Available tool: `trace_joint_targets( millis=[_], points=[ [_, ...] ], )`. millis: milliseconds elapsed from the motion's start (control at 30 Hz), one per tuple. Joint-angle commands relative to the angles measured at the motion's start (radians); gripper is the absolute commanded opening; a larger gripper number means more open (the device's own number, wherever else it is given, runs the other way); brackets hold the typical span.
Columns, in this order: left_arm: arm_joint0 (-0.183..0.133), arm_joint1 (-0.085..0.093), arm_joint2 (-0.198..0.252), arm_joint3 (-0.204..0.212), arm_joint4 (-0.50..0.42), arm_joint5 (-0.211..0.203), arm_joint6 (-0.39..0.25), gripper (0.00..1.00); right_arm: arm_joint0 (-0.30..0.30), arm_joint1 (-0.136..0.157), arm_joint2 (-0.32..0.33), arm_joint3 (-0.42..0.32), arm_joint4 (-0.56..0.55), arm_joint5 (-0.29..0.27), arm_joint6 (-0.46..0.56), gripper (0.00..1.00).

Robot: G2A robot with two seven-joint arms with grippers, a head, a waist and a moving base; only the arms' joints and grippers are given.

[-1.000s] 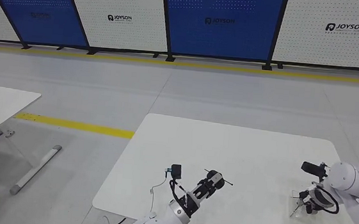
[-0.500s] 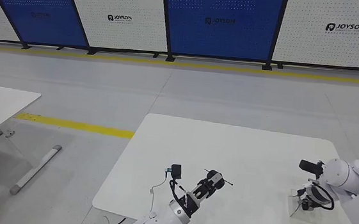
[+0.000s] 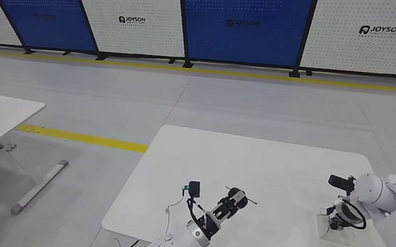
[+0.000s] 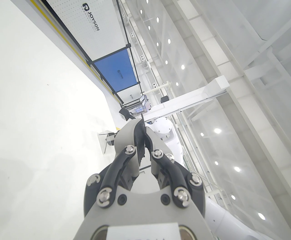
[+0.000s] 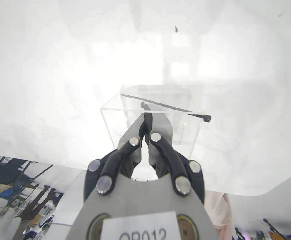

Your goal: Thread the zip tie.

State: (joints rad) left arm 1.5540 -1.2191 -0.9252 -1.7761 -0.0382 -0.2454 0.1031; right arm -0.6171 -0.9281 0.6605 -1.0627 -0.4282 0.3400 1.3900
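Box of clear plastic stands near the right edge of the surface, open at the top. A black zip tie lies slantwise across its rim, with the head hanging just past one corner. The right gripper sits at the near rim of the box with its fingers pressed together on a short black tie end, whose small head pokes out beyond the fingertips. Whether anything lies lower in the box cannot be told.

At the bottom centre of the top view, well apart from the box, the left gripper is held above the surface, fingers closed tight on another thin tie, which sticks out to both sides of the tips.

White and rounded at the corners, the surface stands on a pale grey floor. A yellow line runs along the floor at the left, beside a second table. Blue and white pegboard panels stand in a row across the top of the frame.
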Motion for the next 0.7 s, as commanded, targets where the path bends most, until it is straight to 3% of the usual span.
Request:
trace_joint_targets(
  millis=[0, 200, 400, 533, 667],
  points=[
    [0.000, 0.000, 0.000, 0.000, 0.000, 0.000, 0.000, 0.00, -0.006, 0.007, 0.012, -0.008, 0.004, 0.000, 0.000, 0.00],
    [0.000, 0.000, 0.000, 0.000, 0.000, 0.000, 0.000, 0.00, -0.049, 0.041, 0.070, -0.069, 0.027, 0.000, 0.000, 0.00],
    [0.000, 0.000, 0.000, 0.000, 0.000, 0.000, 0.000, 0.00, -0.115, 0.084, 0.167, -0.155, 0.029, 0.000, 0.000, 0.00],
    [0.000, 0.000, 0.000, 0.000, 0.000, 0.000, 0.000, 0.00, -0.188, 0.111, 0.277, -0.248, 0.009, 0.000, -0.027, 0.00],
    [0.000, 0.000, 0.000, 0.000, 0.000, 0.000, 0.000, 0.00, -0.300, 0.130, 0.390, -0.359, -0.015, 0.000, -0.086, 0.00]
  ],
)
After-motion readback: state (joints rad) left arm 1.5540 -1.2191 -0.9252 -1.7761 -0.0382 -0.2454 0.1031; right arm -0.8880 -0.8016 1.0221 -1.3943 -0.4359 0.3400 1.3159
